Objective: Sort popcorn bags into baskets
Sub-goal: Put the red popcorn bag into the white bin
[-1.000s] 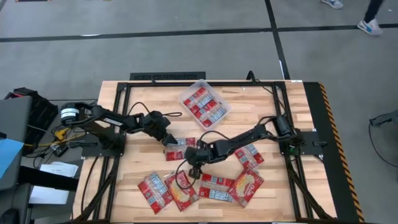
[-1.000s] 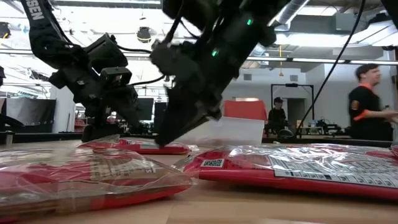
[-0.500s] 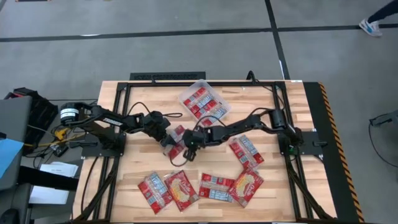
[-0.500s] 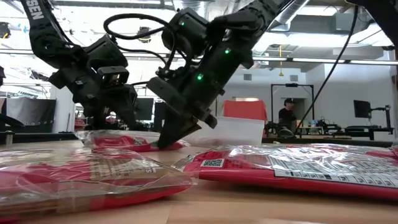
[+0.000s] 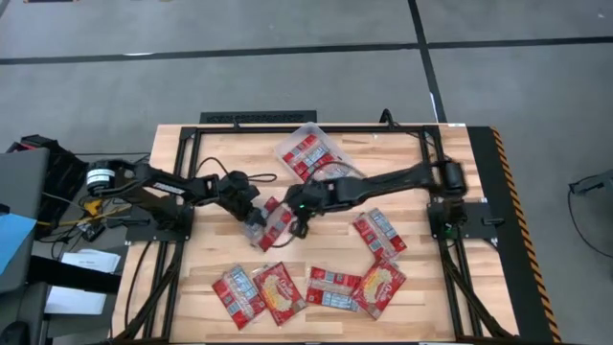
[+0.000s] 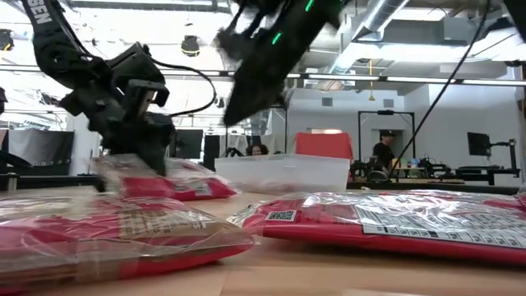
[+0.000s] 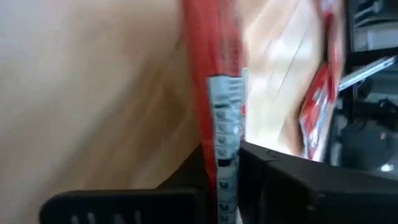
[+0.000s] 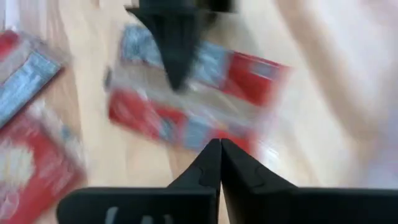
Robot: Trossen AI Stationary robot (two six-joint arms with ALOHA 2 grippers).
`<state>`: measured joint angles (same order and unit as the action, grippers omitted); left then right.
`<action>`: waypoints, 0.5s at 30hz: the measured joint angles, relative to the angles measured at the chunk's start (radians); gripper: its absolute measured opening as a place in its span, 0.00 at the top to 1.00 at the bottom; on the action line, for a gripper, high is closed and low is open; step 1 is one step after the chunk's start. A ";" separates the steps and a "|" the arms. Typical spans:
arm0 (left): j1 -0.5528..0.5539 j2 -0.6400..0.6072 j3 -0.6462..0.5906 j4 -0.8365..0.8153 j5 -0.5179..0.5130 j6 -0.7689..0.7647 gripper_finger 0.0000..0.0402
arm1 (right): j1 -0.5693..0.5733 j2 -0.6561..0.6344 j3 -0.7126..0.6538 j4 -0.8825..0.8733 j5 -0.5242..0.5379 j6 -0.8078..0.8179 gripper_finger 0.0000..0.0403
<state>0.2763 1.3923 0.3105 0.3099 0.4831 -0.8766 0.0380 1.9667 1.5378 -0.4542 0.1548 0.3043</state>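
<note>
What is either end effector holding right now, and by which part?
The left end effector is shut on a popcorn bag, pinching it by one edge. The right end effector is shut and holds nothing.

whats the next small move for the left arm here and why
Probably lift and carry toward the clear tub. The left gripper is shut on the edge of a popcorn bag at mid-table, while the right gripper, shut and empty, hangs above the same bag.
</note>
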 joint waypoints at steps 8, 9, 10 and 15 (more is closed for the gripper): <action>0.051 -0.187 0.140 -0.048 0.062 -0.081 0.98 | 0.021 -0.311 -0.001 -0.249 0.193 0.032 0.96; 0.066 -0.201 0.175 -0.085 0.064 -0.057 0.98 | 0.029 -0.342 -0.002 -0.279 0.224 0.045 0.97; 0.084 -0.211 0.217 -0.144 0.071 -0.027 0.98 | 0.039 -0.367 -0.003 -0.319 0.258 0.060 0.97; 0.192 -0.160 0.501 -0.430 0.062 0.256 0.98 | 0.074 -0.453 -0.004 -0.433 0.392 0.158 0.94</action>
<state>0.4686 1.2320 0.8114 -0.1204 0.5446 -0.6201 0.1119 1.5133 1.5341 -0.8875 0.5464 0.4620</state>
